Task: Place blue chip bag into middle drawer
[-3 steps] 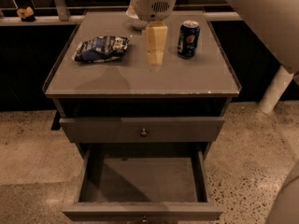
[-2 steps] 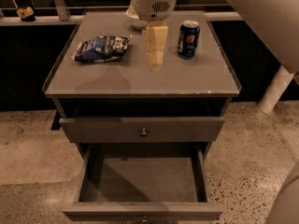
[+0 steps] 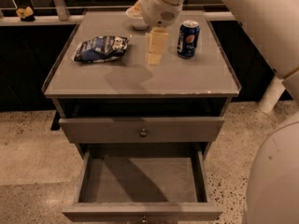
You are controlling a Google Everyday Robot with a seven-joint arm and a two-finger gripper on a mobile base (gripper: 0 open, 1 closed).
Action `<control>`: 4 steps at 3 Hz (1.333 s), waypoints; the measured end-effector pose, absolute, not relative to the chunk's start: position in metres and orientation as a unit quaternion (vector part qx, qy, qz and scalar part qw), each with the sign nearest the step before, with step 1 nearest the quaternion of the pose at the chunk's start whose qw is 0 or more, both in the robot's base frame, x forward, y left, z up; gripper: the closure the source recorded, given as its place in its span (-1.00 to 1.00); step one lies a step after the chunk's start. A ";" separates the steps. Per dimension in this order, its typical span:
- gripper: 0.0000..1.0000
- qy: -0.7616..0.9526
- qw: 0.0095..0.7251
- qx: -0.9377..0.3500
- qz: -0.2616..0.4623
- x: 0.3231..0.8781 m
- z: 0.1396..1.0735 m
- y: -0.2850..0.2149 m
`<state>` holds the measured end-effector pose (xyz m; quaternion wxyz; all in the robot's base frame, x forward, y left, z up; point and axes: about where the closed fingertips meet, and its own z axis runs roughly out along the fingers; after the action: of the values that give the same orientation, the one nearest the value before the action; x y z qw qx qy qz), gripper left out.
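The blue chip bag [image 3: 100,48] lies flat on the left part of the grey cabinet top [image 3: 140,78]. My gripper [image 3: 156,50] hangs from the white arm over the middle of the top, to the right of the bag and apart from it, holding nothing that I can see. The middle drawer [image 3: 140,211] is pulled out at the bottom of the view, and its grey inside holds nothing. The knobbed drawer front [image 3: 143,132] above it is closed.
A blue soda can [image 3: 188,39] stands upright just right of the gripper. A white bowl [image 3: 136,18] sits at the back of the top, partly hidden by the arm. My white body [image 3: 273,181] fills the right side. The floor is speckled.
The wrist has shifted slightly right and down; the gripper stays over about the same spot. The bag, can and drawers have not moved.
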<state>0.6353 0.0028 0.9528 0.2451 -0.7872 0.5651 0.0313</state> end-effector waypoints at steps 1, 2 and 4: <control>-1.00 0.565 0.292 -0.767 0.079 0.655 0.950 0.007; -1.00 0.574 0.282 -0.764 0.090 0.697 0.945 0.043; -1.00 0.573 0.288 -0.760 0.103 0.711 0.935 0.048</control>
<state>0.7105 0.0479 0.9354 0.2883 -0.7602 0.5729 0.1033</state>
